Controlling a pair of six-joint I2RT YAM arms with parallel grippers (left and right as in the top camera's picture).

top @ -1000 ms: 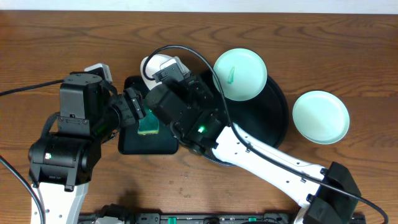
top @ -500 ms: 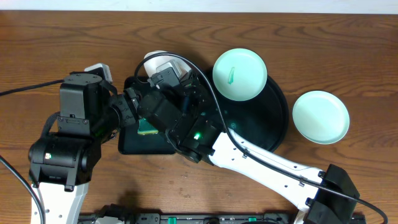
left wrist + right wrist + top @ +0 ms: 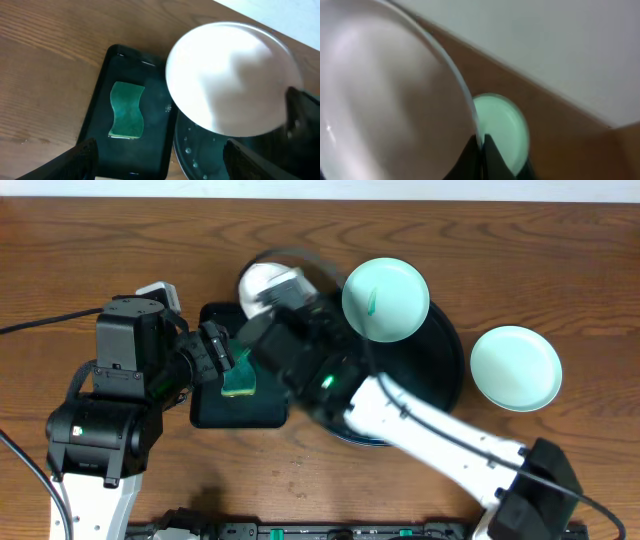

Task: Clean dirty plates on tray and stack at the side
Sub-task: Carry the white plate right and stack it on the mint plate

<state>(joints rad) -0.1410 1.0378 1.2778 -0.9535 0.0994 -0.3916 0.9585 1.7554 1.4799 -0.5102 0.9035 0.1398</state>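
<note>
Pinching the rim of the white plate (image 3: 385, 90), the right gripper (image 3: 481, 146) has its two dark fingers closed tight on the edge. The plate's blurred disc spreads up and to the left of them in the wrist view. Past the fingertips, farther off, sits a mint plate (image 3: 390, 305) with a green smear (image 3: 372, 302) near its centre, lying on the far rim of the tray (image 3: 447, 370). A second mint plate (image 3: 515, 368) rests on the table (image 3: 560, 260), well apart on the tray's right side. The left gripper (image 3: 160, 162) is spread wide and holds nothing. In its wrist view the white plate hangs ahead of it and to the right, overlapping the tray's edge. A green sponge (image 3: 126, 110) lies ahead of it and to the left, in a small tray (image 3: 97, 100).
</note>
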